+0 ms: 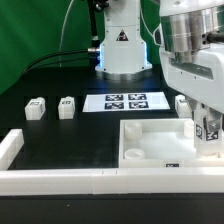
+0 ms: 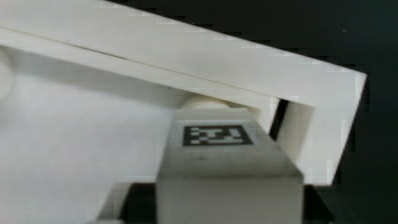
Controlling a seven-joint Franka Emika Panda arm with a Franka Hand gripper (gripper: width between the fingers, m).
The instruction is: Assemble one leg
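My gripper [image 1: 208, 128] is at the exterior view's right, over the right corner of the large white tray-like piece [image 1: 150, 128]. It is shut on a leg [image 1: 210, 135], a small white block with a marker tag. In the wrist view the gripper [image 2: 222, 205] holds this leg [image 2: 219, 150] upright, its tip next to a round socket [image 2: 217, 100] in the tray's corner, close under the raised rim [image 2: 267, 75]. I cannot tell whether the leg touches the socket. Two more legs [image 1: 36, 107] [image 1: 67, 106] stand at the left, and another [image 1: 182, 103] stands beside the arm.
The marker board [image 1: 125, 101] lies flat at the middle back. The robot base [image 1: 122, 45] stands behind it. A long white rail [image 1: 90, 180] runs along the front, with an upturned end [image 1: 12, 148] at the left.
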